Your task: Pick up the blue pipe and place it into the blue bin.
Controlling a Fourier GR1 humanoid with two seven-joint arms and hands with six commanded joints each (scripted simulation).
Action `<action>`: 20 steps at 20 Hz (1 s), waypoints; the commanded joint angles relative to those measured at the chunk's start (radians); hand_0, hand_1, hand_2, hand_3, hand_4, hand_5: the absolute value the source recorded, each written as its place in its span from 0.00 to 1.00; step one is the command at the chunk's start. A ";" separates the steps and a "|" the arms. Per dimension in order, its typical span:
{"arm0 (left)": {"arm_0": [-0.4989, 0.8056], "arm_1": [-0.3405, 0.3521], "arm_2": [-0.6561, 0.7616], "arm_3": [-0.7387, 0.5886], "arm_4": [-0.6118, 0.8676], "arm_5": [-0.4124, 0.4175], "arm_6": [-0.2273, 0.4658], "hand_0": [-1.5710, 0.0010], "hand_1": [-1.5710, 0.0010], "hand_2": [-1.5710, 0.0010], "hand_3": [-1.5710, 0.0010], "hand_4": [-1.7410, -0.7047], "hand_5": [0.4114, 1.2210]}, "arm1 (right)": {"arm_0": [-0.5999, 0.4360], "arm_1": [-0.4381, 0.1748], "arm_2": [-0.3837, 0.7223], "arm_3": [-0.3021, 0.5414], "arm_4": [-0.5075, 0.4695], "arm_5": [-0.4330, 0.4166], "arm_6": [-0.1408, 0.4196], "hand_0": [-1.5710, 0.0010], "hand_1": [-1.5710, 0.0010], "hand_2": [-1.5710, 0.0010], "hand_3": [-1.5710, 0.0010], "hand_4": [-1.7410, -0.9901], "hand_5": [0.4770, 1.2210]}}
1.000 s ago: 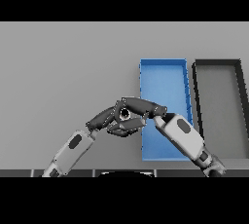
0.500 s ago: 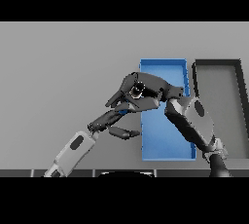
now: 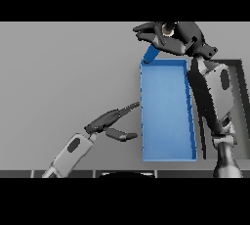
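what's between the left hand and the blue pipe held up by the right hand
In the head view, bare grey table and the blue bin's near-left rim lie between the open left hand and the blue pipe, which the right hand grips beyond the bin's far edge.

This looks like a bare test bench in a lab or robot workcell, not a home or a shop. The bench point(image 3: 63, 67) is one plain grey surface with no cloth, dishes or household clutter on it. Two shallow rectangular sorting bins stand side by side at its right: a blue bin point(image 3: 166, 156) and, just beyond it, a dark bin point(image 3: 242, 92) (only partly in view behind the arm). Their matching shape and colour coding suggest a sorting station. Two white and grey jointed robot arms reach over the surface, which fits a place built for machine trials. No walls, windows or furniture show.
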 commanded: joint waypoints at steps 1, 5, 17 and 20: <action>0.004 -0.001 0.000 0.000 0.001 0.001 -0.010 1.00 1.00 1.00 1.00 0.80 0.09 | 0.011 -0.012 -0.016 0.037 0.025 0.008 0.001 0.00 0.00 0.00 0.00 0.00 0.88; -0.009 -0.006 0.006 0.005 0.005 0.001 0.008 1.00 1.00 1.00 1.00 0.81 0.10 | 0.148 -0.011 -0.063 0.088 0.089 -0.004 0.038 0.00 0.00 0.00 0.00 0.00 0.86; 0.002 -0.009 0.003 0.015 -0.003 0.004 -0.014 1.00 1.00 1.00 1.00 0.83 0.06 | 0.505 -0.036 0.115 0.106 0.142 -0.100 0.161 0.00 0.00 0.00 0.00 0.16 0.87; 0.002 -0.006 0.006 0.000 0.010 0.000 0.002 1.00 1.00 1.00 1.00 0.83 0.05 | 0.507 -0.130 0.288 0.192 0.027 -0.171 0.161 0.00 0.07 0.11 0.29 0.26 0.88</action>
